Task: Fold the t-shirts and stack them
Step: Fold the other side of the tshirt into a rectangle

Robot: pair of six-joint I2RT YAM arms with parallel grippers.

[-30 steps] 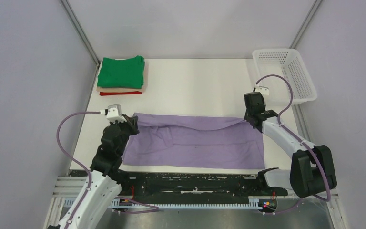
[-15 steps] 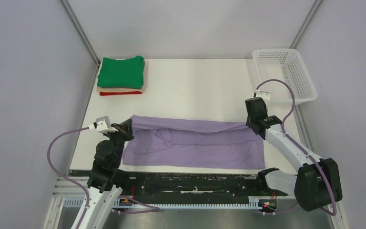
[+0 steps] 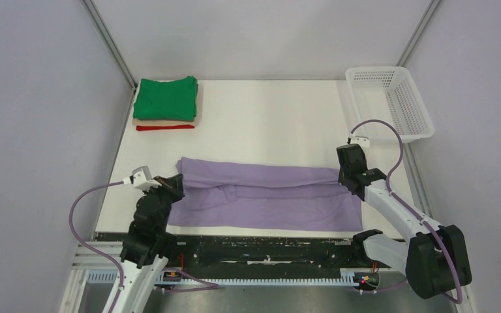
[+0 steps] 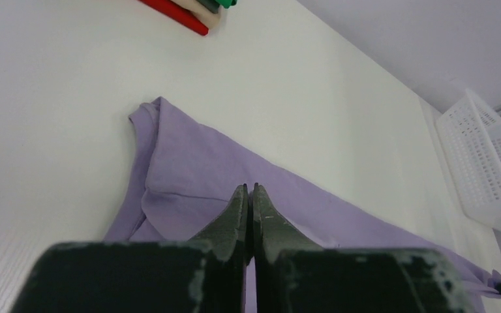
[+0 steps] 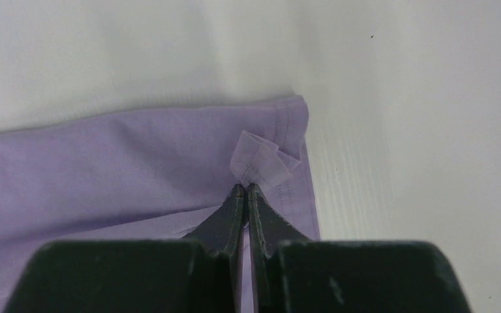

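The lavender t-shirt (image 3: 267,195) lies spread wide across the near part of the table, its far edge doubled over toward me. My left gripper (image 3: 173,188) is shut at the shirt's left end; in the left wrist view (image 4: 249,187) its fingertips are pressed together over the cloth (image 4: 189,169). My right gripper (image 3: 348,180) is shut on the right end, and a small pinch of cloth (image 5: 261,160) sticks out past its tips (image 5: 242,186). The folded stack sits at the far left: green (image 3: 167,98) on tan (image 3: 167,121) on red (image 3: 164,127).
A white mesh basket (image 3: 391,98) stands at the far right corner of the white table (image 3: 267,117); it also shows in the left wrist view (image 4: 489,169). Metal frame posts rise at both back corners. A black rail runs along the near edge.
Both grippers have pulled back toward the near edge, drawing the shirt's far edge with them. The doubled-over edge now lies lower and flatter on the shirt.
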